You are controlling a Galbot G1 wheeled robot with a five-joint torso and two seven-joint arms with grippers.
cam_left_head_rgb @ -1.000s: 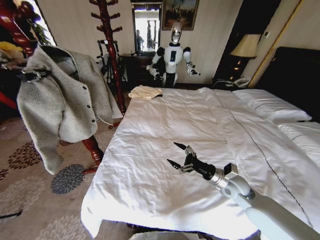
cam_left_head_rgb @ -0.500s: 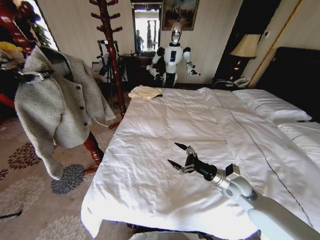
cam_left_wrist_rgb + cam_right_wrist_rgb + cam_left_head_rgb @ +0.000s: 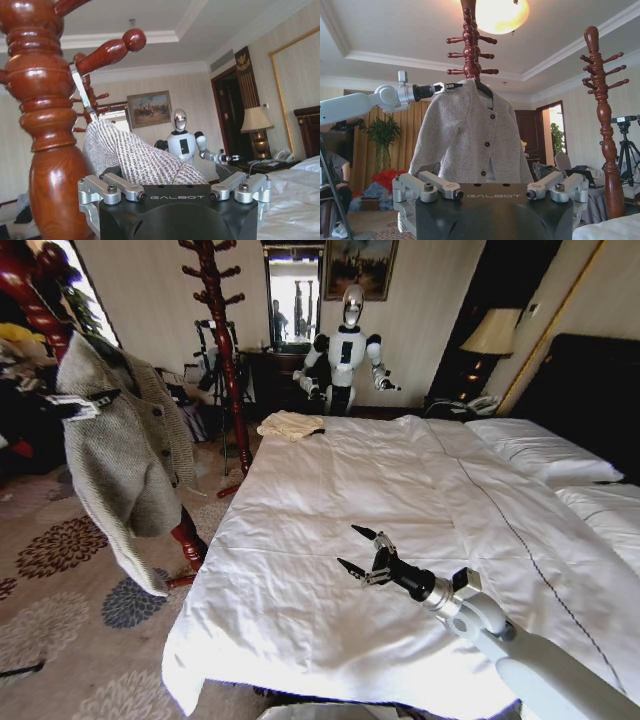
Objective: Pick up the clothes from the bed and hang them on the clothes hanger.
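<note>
Grey-beige knit: the cardigan (image 3: 125, 450) hangs off the floor at the far left of the head view, beside the bed and well apart from it, one sleeve trailing low over the flowered carpet (image 3: 60, 640).
Hanger: a slim black hanger (image 3: 485, 89) sits inside the cardigan's shoulders, seen in the right wrist view just under the pegs of a reddish wood coat stand (image 3: 470, 37).
Left gripper: the left gripper (image 3: 92, 400) is at the cardigan's shoulder, its fingers wide open there; in the right wrist view the arm reaches in level to that same shoulder, and the left wrist view shows the knit bunched just ahead of the gripper body, next to the coat stand's thick post.
Second stand: another coat stand (image 3: 222, 340) rises between the cardigan and the bed.
Folded cloth: a cream-yellow cloth (image 3: 290, 424) lies at the bed's far left corner.
Bed: the white duvet (image 3: 330, 490) is spread flat, with pillows (image 3: 540, 455) at the right.
Right gripper: the right gripper (image 3: 357, 550) hovers low over the near part of the duvet, jaws spread wide and holding nothing.
</note>
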